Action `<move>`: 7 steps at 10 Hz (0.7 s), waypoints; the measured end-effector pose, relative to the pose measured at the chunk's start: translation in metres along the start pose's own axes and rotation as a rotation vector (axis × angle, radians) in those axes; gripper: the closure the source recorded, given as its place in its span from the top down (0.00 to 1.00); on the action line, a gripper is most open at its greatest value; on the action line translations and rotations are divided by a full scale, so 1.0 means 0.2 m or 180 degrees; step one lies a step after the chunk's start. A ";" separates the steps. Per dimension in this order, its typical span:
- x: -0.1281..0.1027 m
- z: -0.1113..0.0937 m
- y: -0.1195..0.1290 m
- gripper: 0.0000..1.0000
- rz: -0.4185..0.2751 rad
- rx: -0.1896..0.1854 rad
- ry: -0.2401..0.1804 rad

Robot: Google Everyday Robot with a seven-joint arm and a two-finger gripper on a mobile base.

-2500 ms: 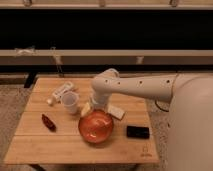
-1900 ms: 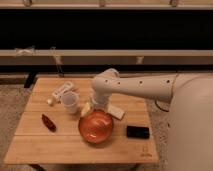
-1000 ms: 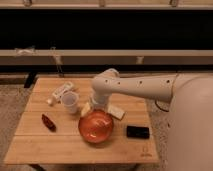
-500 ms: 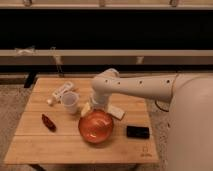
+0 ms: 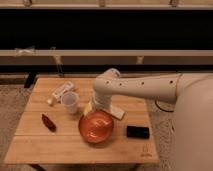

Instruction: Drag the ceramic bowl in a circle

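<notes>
The ceramic bowl (image 5: 96,126) is sitting on the tabletop (image 5: 60,145), the cup (image 5: 70,102) standing behind-left, the pincer (image 5: 98,107) hanging at the bowl's far rim.

Tabletop (image 5: 35,145) looked like pale wood, matt, with plank seams showing. Bowl (image 5: 96,126) was glossy orange-red ceramic, catching light inside. Cup (image 5: 70,102) looked smooth and white. Arm (image 5: 145,89) wore a smooth white shell. Gripper (image 5: 101,106) sat low at the bowl's far rim, its finish unclear. Black slab (image 5: 137,132) looked matt.
</notes>
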 end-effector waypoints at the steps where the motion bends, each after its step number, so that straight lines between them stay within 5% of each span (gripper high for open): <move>1: 0.03 -0.03 -0.04 0.80 0.0072 0.0071 -0.0024; 3: 0.09 -0.04 -0.08 0.80 0.0202 0.0152 -0.0015; 7: 0.19 0.08 -0.17 0.80 0.0515 0.0105 0.0152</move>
